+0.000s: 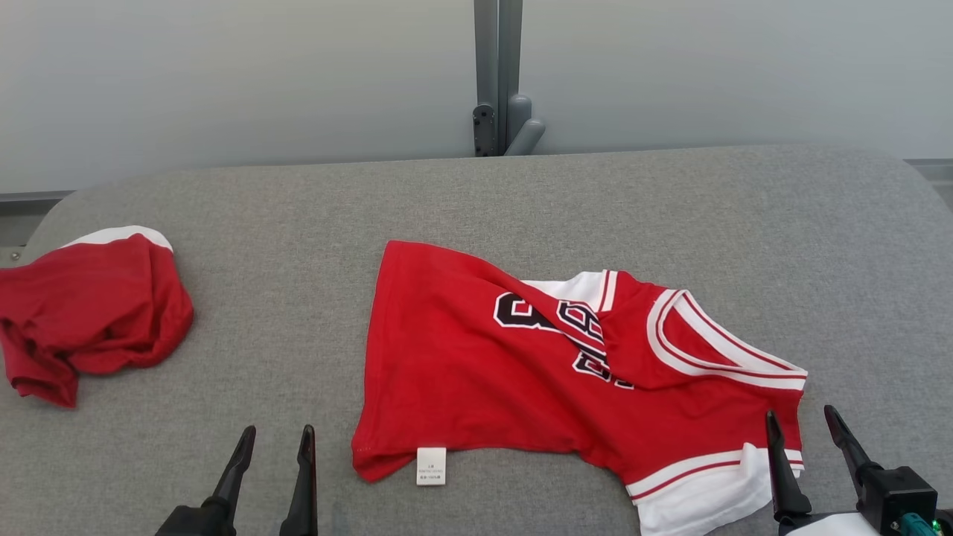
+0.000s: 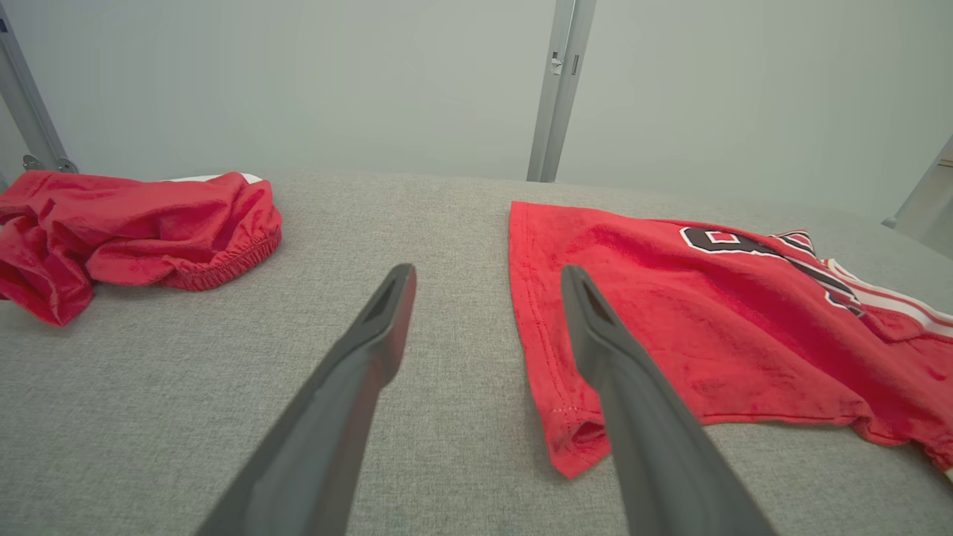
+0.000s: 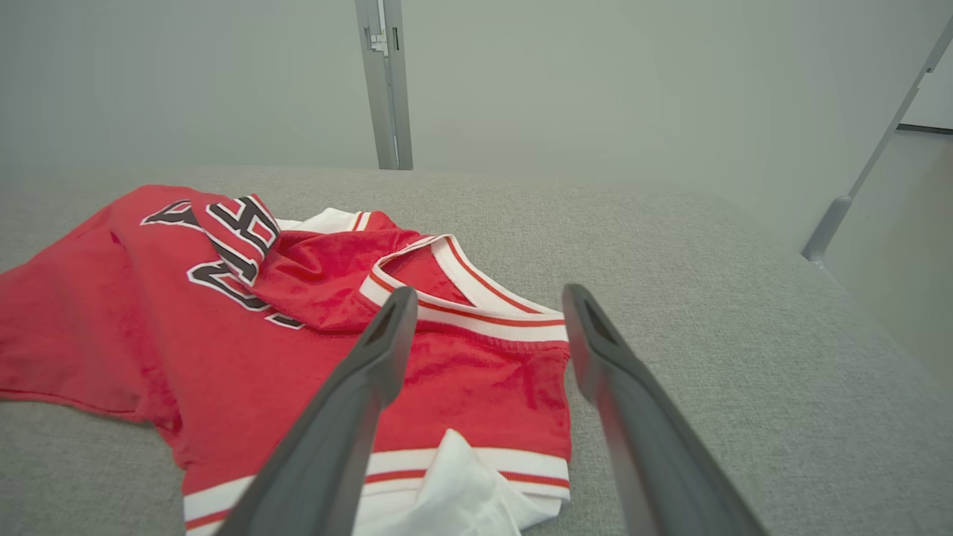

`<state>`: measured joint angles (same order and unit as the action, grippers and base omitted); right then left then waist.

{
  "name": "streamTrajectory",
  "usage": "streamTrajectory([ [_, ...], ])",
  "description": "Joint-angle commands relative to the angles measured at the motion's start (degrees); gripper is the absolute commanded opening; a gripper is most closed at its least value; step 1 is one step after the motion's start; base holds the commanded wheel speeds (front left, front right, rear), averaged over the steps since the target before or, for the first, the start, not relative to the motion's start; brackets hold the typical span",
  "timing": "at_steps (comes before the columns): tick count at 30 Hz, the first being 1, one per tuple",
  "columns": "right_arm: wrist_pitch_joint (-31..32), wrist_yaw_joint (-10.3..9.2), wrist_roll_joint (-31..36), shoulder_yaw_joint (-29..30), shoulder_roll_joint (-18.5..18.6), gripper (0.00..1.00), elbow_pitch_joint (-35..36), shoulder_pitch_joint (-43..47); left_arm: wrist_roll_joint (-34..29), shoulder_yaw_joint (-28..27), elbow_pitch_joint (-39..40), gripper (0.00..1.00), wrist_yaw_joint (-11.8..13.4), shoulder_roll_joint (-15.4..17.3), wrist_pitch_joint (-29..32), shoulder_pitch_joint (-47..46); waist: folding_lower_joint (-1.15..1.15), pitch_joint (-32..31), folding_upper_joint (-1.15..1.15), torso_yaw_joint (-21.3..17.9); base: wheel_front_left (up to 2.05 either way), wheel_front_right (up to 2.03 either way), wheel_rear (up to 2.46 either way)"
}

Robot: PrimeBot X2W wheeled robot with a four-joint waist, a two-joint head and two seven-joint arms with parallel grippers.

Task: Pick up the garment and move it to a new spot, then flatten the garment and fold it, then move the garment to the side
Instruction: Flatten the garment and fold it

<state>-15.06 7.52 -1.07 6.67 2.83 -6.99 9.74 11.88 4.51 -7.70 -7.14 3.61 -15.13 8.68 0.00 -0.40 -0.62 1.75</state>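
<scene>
Left pincer (image 1: 278,430), fingers apart and empty, sits left of the red jersey (image 1: 484,372). Right pincer (image 1: 800,413), likewise apart, straddles the jersey's right edge. The head view shows the jersey's hem label (image 1: 431,466). The left wrist view shows the elastic waistband (image 2: 238,260) on the red shorts (image 2: 112,223).

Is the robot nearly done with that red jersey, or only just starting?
Early on, it seems. The red jersey lies on the grey surface, partly spread, but its collar end is rumpled over the lettering, so flattening isn't finished. Nothing is in hand: the left gripper and right gripper are open and empty by its near edge. Folding and moving it aside remain.
</scene>
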Motion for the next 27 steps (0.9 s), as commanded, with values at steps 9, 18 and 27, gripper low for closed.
streamTrajectory([
  [9,-0.2,-0.06,-0.6,-0.7,0.1,1.0,-0.9,-0.4,-0.6,0.2,0.4,1.0,-0.4,-0.1,0.0,-1.3,0.0,0.0,0.62,-0.1,0.0,0.0,0.0],
  [18,-0.2,-0.06,-0.5,-1.3,0.1,1.0,-1.2,-0.5,-0.8,0.2,0.5,1.0,-0.4,-0.1,0.0,-1.0,0.0,-0.1,0.62,-0.6,0.0,0.0,0.0],
  [27,-0.2,-0.07,0.5,-5.4,1.8,1.0,-6.4,1.0,0.3,6.4,-8.3,1.0,-0.3,2.4,1.7,-1.6,0.0,0.4,0.62,-2.6,0.0,0.0,0.0],
])
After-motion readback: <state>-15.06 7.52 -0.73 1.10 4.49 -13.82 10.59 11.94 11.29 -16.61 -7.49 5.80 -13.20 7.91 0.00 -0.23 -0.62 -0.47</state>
